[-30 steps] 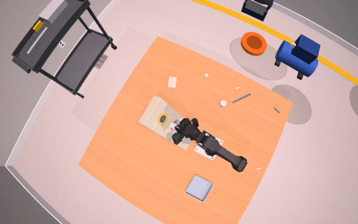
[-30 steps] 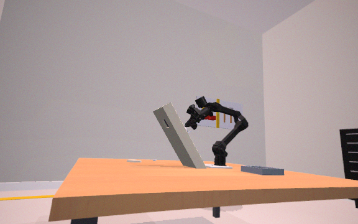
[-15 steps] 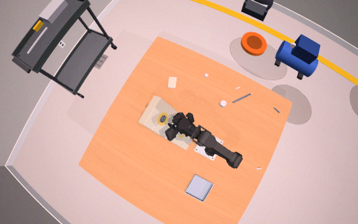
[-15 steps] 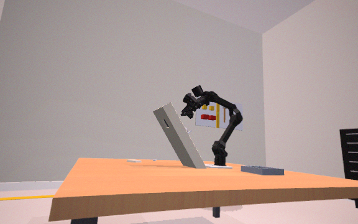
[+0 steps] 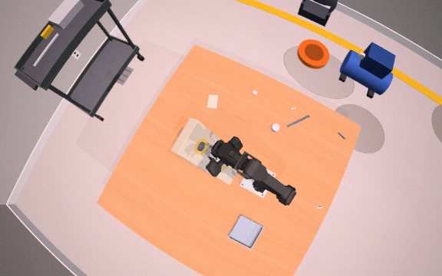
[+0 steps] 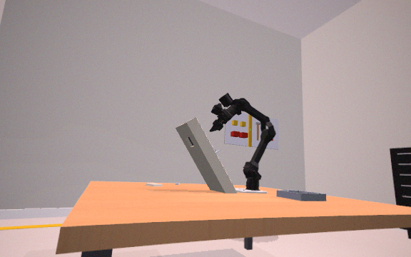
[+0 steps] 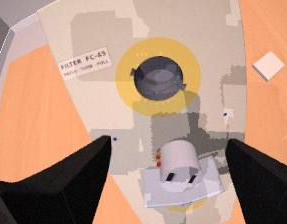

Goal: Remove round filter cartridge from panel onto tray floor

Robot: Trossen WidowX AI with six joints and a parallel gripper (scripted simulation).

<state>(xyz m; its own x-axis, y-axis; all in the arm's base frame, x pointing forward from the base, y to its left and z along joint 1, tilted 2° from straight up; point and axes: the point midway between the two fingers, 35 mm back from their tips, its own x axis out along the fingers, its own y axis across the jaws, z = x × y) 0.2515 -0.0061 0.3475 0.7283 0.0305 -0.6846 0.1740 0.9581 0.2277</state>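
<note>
Cartridge (image 7: 176, 163) lies on the small tray (image 7: 154, 196) at 6 o'clock below its vacated socket (image 7: 158, 78), so I hold my gripper (image 7: 171, 145) spread wide, gripping nothing, to avoid contact

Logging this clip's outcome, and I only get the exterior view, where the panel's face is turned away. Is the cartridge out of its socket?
Observer: Yes. The wrist view shows the yellow-ringed socket as an empty dark hole.
Operator: Where is the cartridge?
Observer: The white cartridge sits in the small tray below the socket, slotted face showing.
Operator: Is the pincer holding it?
Observer: No. The pincer is open, with its fingers wide apart on either side, clear of the cartridge.
</note>
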